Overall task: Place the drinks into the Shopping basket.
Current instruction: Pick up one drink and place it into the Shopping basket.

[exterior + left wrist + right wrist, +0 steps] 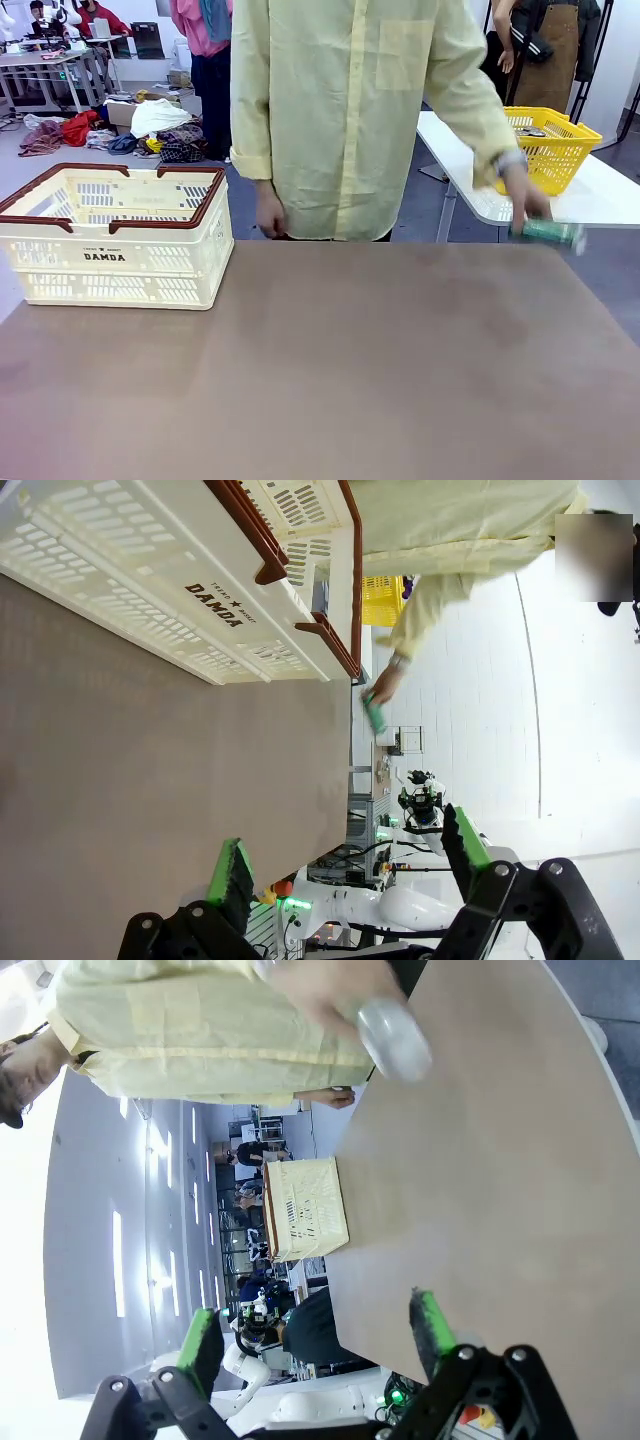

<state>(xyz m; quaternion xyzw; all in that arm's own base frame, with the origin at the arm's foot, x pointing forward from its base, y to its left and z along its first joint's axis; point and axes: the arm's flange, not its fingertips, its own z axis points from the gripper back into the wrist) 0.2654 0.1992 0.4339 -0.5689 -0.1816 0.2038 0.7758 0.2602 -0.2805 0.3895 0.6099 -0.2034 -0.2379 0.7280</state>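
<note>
1 slim can (548,232), slotted basket (60,275)

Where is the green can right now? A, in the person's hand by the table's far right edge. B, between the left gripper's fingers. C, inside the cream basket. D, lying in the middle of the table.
A: the green can is in the person's hand by the far right edge of the table, well apart from the Shopping basket on the left.
</note>
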